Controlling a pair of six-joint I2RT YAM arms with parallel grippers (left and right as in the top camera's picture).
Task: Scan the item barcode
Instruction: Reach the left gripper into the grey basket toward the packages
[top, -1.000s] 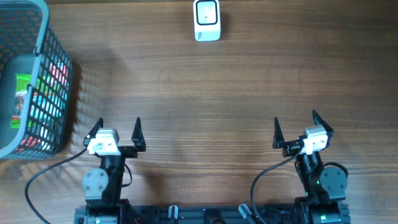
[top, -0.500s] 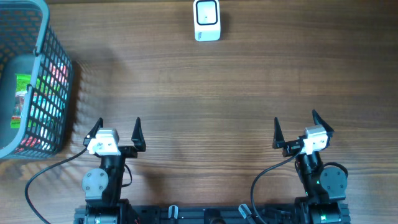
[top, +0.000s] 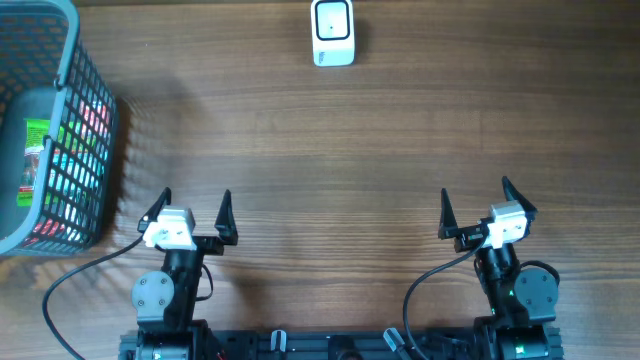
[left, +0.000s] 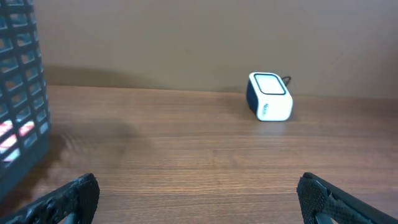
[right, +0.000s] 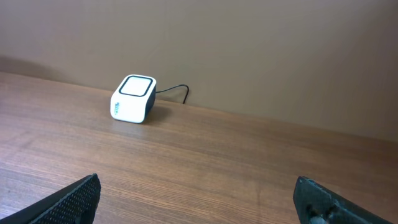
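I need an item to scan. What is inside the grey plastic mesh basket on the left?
Inside the grey plastic mesh basket, colourful packets show: a green-and-white label, pink and cyan patches. Its lattice covers most of them; their number and barcodes cannot be told.

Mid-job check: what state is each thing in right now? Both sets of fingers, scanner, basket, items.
left fingers: open, empty.
right fingers: open, empty.
scanner: upright at the table's far edge, window facing up, nothing over it.
basket: upright at the left edge, holding packets.
packets: inside the basket, not yet picked.
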